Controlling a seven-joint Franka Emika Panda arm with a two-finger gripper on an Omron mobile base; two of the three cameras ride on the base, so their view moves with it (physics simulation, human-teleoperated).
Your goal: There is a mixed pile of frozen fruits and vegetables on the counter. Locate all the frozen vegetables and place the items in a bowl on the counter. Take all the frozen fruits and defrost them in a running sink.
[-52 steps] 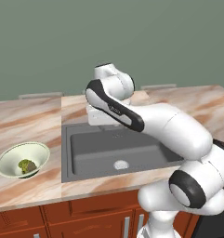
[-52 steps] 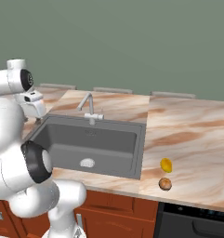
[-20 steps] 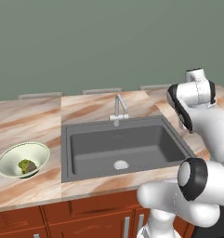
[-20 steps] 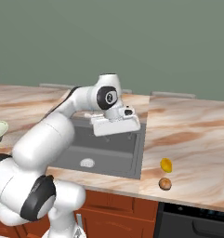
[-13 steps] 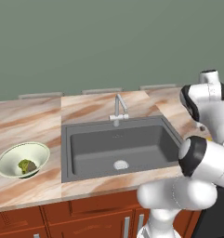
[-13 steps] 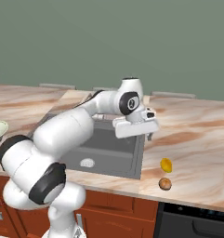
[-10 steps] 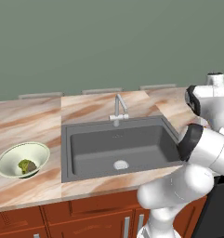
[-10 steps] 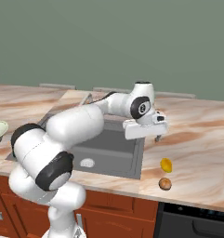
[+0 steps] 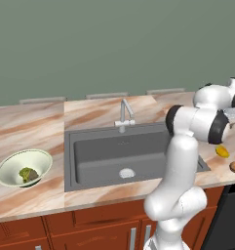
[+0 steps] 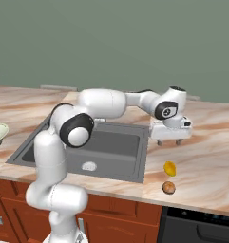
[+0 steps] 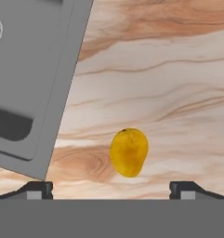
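Fingers (image 11: 111,188) wide apart, empty, above counter (image 10: 206,161) right of sink (image 10: 106,147). Yellow fruit (image 10: 169,168) and brown fruit (image 10: 168,188) near sink's right edge. Veg in bowl (image 9: 11,163) left of sink.

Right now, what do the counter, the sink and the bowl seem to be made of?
The counter looks like polished marble or an imitation: pinkish-tan with brown veins. The sink seems matte dark grey composite or coated metal, its drain and faucet silvery metal. The bowl looks like glazed ceramic, smooth pale cream-green, possibly plastic.
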